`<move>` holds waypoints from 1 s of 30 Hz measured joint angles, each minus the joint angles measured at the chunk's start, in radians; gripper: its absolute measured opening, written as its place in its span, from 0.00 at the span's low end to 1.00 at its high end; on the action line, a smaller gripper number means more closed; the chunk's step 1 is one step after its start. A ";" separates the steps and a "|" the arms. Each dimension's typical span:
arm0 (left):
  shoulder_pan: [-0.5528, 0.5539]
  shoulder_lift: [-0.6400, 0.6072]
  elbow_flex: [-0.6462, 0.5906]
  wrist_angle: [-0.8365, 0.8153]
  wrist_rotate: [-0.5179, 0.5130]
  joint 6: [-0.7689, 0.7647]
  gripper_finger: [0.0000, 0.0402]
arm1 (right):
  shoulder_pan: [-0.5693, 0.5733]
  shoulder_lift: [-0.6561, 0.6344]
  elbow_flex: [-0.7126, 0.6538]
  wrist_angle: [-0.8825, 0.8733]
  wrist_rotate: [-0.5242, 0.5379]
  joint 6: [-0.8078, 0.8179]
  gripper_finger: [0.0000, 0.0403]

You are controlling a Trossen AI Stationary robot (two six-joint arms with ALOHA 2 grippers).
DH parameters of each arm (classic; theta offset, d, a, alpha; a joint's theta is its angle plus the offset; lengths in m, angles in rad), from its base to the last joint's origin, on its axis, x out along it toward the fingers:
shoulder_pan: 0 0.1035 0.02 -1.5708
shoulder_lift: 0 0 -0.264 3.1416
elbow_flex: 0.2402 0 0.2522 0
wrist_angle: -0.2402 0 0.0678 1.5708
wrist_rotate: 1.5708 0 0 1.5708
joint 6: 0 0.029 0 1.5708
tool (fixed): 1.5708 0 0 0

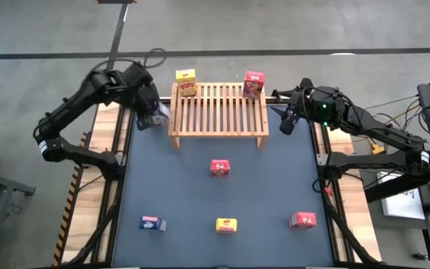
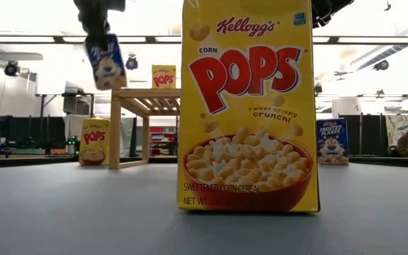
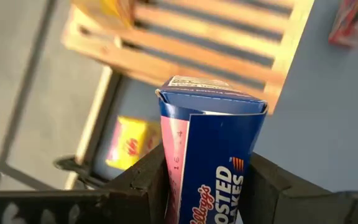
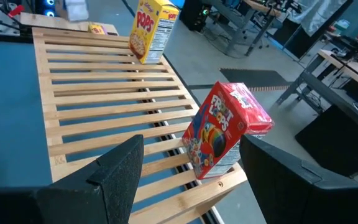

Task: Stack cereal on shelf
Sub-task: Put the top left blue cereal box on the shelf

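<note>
The left gripper (image 1: 153, 113) hangs just off the left end of the shelf (image 1: 219, 112), its fingers (image 3: 143, 180) clamped on either side of a blue box (image 3: 211, 158) of frosted flakes — in the low view that same box (image 2: 106, 61) hangs in the air, tilted, above the table (image 1: 275, 194) and level with the slatted top. The right gripper (image 1: 287, 119) sits just off the right end of the rack with its fingers (image 4: 120, 165) spread wide and nothing between them. Two boxes already stand on the slats at the back edge: a yellow box (image 1: 186, 81) at the left rear corner and a red box (image 1: 254, 84) at the right rear corner, the red one (image 4: 225, 129) leaning slightly in the right wrist view. Another yellow box (image 3: 129, 144) lies on the table by the shelf's left leg, below the held box. On the open table, a red box (image 1: 220, 168) sits near the middle in front of the shelf, and along the near edge — well apart from each other — are a blue box (image 1: 151, 223), a yellow box (image 1: 227, 225) and a red box (image 1: 303, 220)
</note>
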 joint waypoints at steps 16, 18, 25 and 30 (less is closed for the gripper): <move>-0.002 0.150 0.139 0.139 0.137 0.117 0.33 | 0.000 0.031 0.001 0.098 -0.150 0.055 0.64; -0.006 0.186 0.154 0.129 0.141 0.117 0.33 | 0.000 0.057 0.002 0.151 -0.218 0.064 0.64; -0.042 0.290 0.284 0.066 0.167 0.119 0.33 | 0.000 0.217 0.005 0.340 -0.292 0.053 0.64; -0.075 0.353 0.414 0.051 0.167 0.117 0.33 | 0.002 0.360 0.070 0.407 -0.329 0.034 0.64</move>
